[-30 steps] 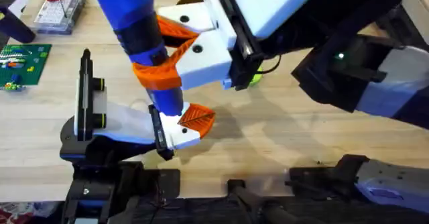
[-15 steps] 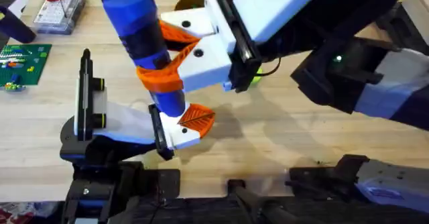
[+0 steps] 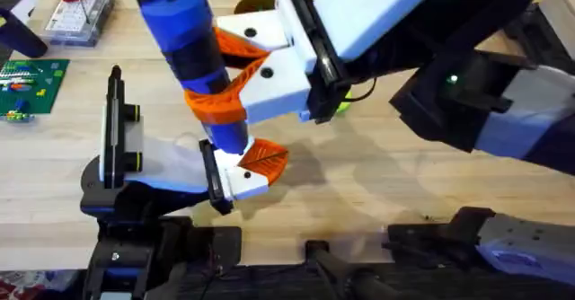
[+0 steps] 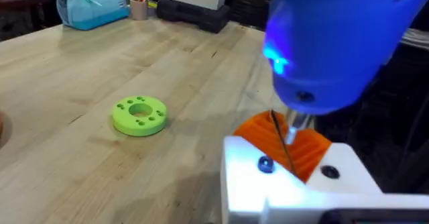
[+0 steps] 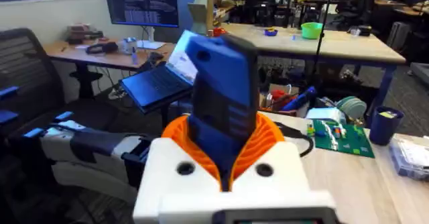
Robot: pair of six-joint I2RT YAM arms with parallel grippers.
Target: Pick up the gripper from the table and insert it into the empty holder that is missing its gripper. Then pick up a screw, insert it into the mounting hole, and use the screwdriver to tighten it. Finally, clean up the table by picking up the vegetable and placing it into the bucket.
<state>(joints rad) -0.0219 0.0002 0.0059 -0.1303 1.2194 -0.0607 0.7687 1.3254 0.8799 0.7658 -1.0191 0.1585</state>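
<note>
1. In the overhead view, the screwdriver (image 3: 193, 62) is seen upper left of centre, tilted, its bit end pointing down toward the middle of the frame.
2. The right gripper (image 3: 235, 75) is closed on the screwdriver, with its orange ribbed pads (image 3: 216, 102) clamped around the blue barrel about midway along it.
3. In the left wrist view, the thin silver bit (image 4: 285, 143) is seen coming down onto the white part with orange pad (image 4: 295, 170) at lower right; a blue light glows on the tool's nose.
4. Whether the left gripper's fingers are open or shut cannot be told.
5. The lime-green disc (image 4: 139, 114) lies flat on the table (image 4: 100, 63), left of centre in the left wrist view, well apart from the bit.
6. The screwdriver is judged stiff, fairly heavy and smooth-skinned, so a hold around mid-barrel is favoured to stop it from pivoting or slipping under downward pressure.
7. The bit is judged slender and easily cammed out; it should be kept in line with the screw.
</note>
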